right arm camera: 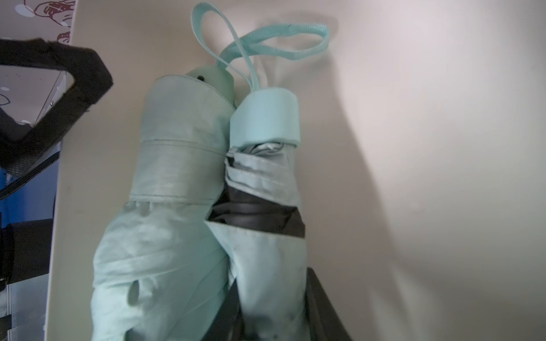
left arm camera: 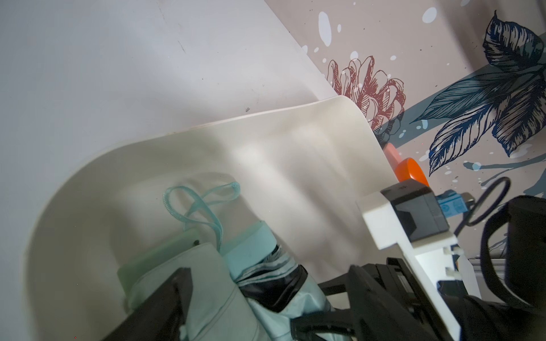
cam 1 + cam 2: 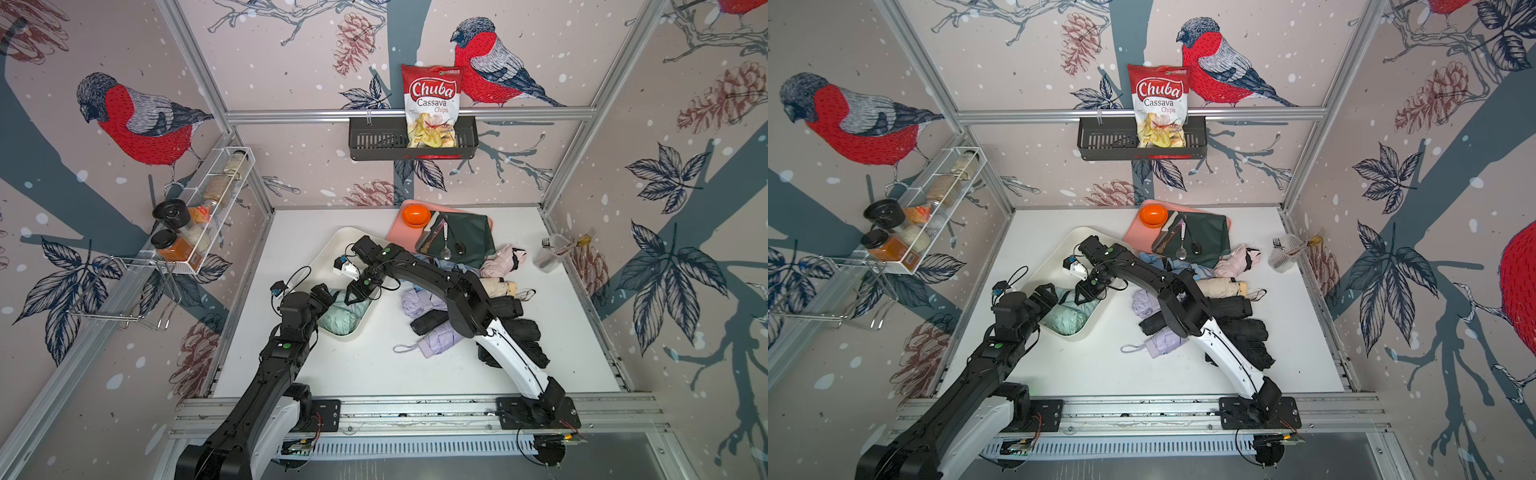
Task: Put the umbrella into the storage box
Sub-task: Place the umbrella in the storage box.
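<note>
Bright, even light; soft shadows cross the storage box (image 1: pixel 413 147); top views bow at edges, wrist views blur.

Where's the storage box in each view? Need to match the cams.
Top view: box sits left of table centre.
Top view: same spot.
Left wrist: its cream wall fills mid-picture.
Right wrist: its floor fills the right half.
Shared landmark: mint umbrellas lying in it.

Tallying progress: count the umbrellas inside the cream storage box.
2. A pale green umbrella and an aqua umbrella lie side by side at the near end of the storage box. The right arm covers part; more may be hidden.
</note>
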Controlling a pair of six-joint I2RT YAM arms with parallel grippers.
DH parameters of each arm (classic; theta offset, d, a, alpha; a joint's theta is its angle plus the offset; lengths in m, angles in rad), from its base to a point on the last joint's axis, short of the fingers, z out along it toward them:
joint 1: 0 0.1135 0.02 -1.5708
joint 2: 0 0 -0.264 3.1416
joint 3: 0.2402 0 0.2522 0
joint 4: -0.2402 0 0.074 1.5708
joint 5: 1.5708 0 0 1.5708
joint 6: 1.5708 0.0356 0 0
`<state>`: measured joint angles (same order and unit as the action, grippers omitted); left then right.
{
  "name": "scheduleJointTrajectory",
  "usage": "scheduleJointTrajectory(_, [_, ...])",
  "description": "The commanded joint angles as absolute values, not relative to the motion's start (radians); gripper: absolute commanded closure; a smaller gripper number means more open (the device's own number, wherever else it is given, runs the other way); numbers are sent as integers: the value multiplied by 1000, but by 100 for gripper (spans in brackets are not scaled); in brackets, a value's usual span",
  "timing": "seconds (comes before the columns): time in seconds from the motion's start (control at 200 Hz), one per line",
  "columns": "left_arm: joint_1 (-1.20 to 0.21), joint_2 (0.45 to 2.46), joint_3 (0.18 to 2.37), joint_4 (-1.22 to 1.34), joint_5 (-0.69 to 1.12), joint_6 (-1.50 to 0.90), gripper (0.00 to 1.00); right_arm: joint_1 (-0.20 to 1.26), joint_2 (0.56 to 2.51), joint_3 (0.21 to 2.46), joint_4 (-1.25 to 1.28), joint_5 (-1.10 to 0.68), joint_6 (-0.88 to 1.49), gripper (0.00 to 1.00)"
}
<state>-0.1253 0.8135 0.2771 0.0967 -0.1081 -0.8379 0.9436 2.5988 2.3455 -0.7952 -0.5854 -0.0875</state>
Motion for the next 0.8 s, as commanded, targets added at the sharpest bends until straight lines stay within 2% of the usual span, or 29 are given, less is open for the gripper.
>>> scheduleJointTrajectory(0.0, [-130,827,264,-15,-87,-867,15,947,2559,2356,-805,-554,-103,78])
scheduleJointTrajectory(0.065, [-131,827,264,-13,-89,-869,15,951,2536,2357,-791,-524,-87,82])
scheduleJointTrajectory(0.175, [-133,823,259,-5,-92,-877,14,968,2510,2357,-763,-439,-33,97])
scheduleJointTrajectory(0.245, [-135,819,256,1,-94,-884,14,982,2505,2356,-748,-397,18,100])
scheduleJointTrajectory(0.36, [-138,817,253,8,-99,-895,14,1009,2507,2354,-735,-314,94,100])
scheduleJointTrajectory(0.64, [-140,772,246,-15,-165,-922,15,1088,2531,2351,-749,16,136,100])
scheduleJointTrajectory(0.795, [-139,769,262,-47,-226,-930,19,1120,2530,2350,-749,72,138,98])
